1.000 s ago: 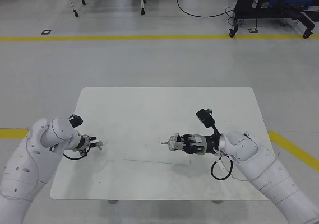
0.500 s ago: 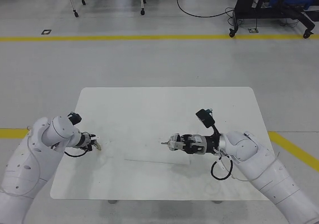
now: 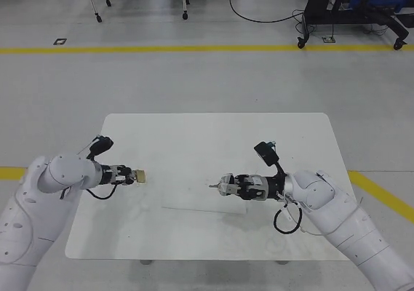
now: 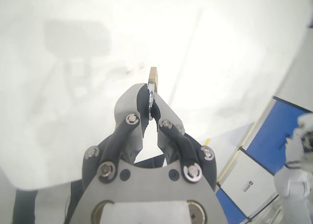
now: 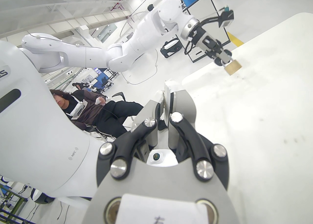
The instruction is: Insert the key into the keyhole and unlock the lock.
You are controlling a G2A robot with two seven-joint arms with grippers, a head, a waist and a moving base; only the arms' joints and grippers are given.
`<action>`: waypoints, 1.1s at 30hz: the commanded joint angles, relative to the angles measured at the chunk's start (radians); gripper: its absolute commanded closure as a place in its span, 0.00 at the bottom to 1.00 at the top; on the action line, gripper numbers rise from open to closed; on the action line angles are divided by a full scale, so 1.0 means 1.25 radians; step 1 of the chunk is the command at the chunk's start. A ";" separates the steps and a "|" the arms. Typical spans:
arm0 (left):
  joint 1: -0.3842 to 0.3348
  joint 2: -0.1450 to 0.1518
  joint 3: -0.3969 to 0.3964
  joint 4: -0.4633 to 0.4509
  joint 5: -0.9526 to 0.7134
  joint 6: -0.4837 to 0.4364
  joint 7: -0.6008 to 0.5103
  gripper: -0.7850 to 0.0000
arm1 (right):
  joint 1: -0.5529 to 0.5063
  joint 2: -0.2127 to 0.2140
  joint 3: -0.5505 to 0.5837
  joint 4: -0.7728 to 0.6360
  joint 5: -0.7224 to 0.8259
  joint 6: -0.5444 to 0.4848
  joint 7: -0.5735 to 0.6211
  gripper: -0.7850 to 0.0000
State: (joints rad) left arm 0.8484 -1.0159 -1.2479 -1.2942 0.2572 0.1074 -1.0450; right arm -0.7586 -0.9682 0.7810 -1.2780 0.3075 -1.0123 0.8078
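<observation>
Left gripper (image 4: 151, 99) grips the lock (image 5: 233, 66), right gripper (image 5: 164, 102) pinches the key (image 3: 214, 187), both over the table (image 3: 192, 138), well apart: looks like the alignment step, so next means lining key tip up with keyhole.

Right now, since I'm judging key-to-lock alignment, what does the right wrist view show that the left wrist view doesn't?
Right wrist view: the right gripper pinching the key, with the lock held by the left gripper across the table, apart from the key. Left wrist view: the lock's silver shackle clamped close up, brass body edge-on. Both: lock, left gripper, table.
</observation>
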 commanded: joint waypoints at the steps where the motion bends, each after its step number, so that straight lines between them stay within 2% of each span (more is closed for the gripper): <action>1: 0.081 0.005 -0.070 -0.009 -0.145 -0.186 0.097 1.00 | 0.000 0.000 0.000 0.000 0.000 0.000 0.000 1.00; 3: 0.120 0.007 -0.096 -0.006 -0.251 -0.287 0.066 1.00 | 0.000 0.000 0.000 0.000 0.000 0.000 0.000 1.00; 7: 0.133 0.002 -0.098 0.025 -0.395 -0.395 0.010 1.00 | 0.000 0.000 0.000 0.000 0.000 0.000 0.000 1.00; 9: 0.129 -0.001 -0.087 0.038 -0.442 -0.411 -0.029 1.00 | 0.000 0.000 0.000 0.000 0.000 0.000 0.000 1.00; 17: 0.131 0.000 -0.088 0.035 -0.433 -0.411 -0.022 1.00 | 0.000 0.000 0.000 0.000 0.000 0.000 0.000 1.00; 20: 0.171 0.007 -0.102 -0.056 -0.276 -0.429 0.095 1.00 | 0.000 0.000 0.000 0.000 0.000 0.000 0.000 1.00; 24: 0.276 0.011 -0.117 -0.240 -0.032 -0.428 0.297 1.00 | -0.014 -0.004 0.023 -0.002 -0.026 0.074 -0.091 1.00; 27: 0.353 0.007 -0.099 -0.356 0.090 -0.423 0.418 1.00 | -0.020 -0.008 0.029 -0.006 -0.017 0.090 -0.116 1.00; 29: 0.384 0.005 -0.081 -0.398 0.119 -0.443 0.451 1.00 | -0.016 -0.012 0.026 -0.007 -0.005 0.097 -0.117 1.00; 33: 0.402 0.005 -0.066 -0.446 0.115 -0.515 0.449 1.00 | -0.001 -0.025 0.016 0.006 0.010 0.119 -0.123 1.00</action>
State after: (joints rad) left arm 1.3482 -1.0099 -1.3309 -1.8366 0.4046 -0.5072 -0.4775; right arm -0.7659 -0.9949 0.8051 -1.2739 0.3137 -0.8709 0.6573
